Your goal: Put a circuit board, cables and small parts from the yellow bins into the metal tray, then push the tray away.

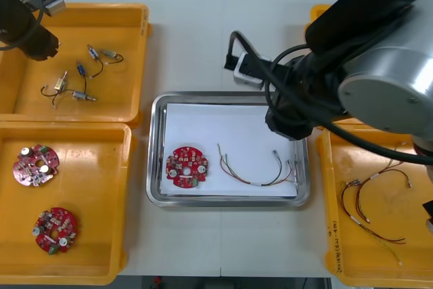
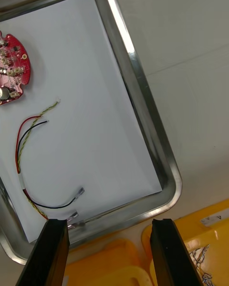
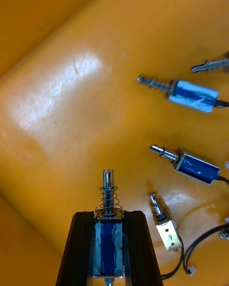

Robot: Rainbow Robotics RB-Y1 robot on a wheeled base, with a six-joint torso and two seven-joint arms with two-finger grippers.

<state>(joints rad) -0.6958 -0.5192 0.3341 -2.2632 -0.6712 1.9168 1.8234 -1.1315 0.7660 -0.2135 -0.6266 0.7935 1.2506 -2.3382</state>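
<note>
My left wrist view shows the left end effector (image 3: 109, 214) clenched on a small metal part (image 3: 108, 245), blue-bodied and spring-tipped, over the glossy yellow bin (image 3: 62, 100); in the front view the arm covers that grip; the right end effector (image 2: 107, 231) hangs released over the shiny metal tray (image 2: 143, 119), which holds a round red circuit board (image 2: 12, 71) and a red and yellow cable (image 2: 20, 145).

Front camera looks steeply down; wrist cameras sit close (right shares tray (image 1: 154, 153) (image 2: 143, 107)).

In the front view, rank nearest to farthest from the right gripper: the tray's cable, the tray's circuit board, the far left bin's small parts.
1. Red and yellow cable, in the metal tray's right half, beside the right gripper.
2. Circuit board, at the tray's left end.
3. Small metal parts, in the far left yellow bin.
</note>
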